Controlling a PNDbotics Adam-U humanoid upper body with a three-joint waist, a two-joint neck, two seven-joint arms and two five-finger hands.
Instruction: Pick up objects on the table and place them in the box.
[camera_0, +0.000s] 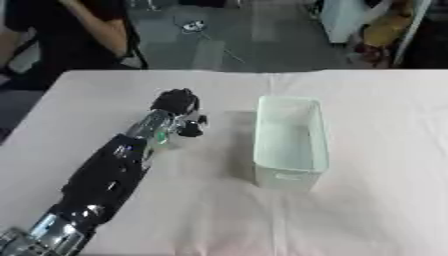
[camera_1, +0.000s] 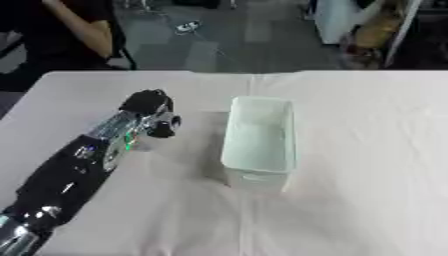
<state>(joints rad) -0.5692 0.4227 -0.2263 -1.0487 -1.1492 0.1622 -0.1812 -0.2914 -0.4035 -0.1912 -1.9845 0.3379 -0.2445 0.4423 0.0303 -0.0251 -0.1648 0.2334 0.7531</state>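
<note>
Your left hand (camera_0: 178, 107) is out over the table (camera_0: 367, 200), to the left of the box (camera_0: 291, 135) and near it but apart. The fingers look curled downward, yet you cannot tell from either view whether they hold anything; no object shows clearly under or inside the hand. The right hand is not in view.

If something is in the grasp, carry it to the right, lift enough to pass the box's near-left wall, and let go only once the hand is over the open inside, which looks empty. If nothing is in it, check below the fingers before you close further, as the hand itself hides that patch of cloth.

No loose object shows elsewhere on the table, so whatever is to be picked is probably already in the hand, left of the box
</note>
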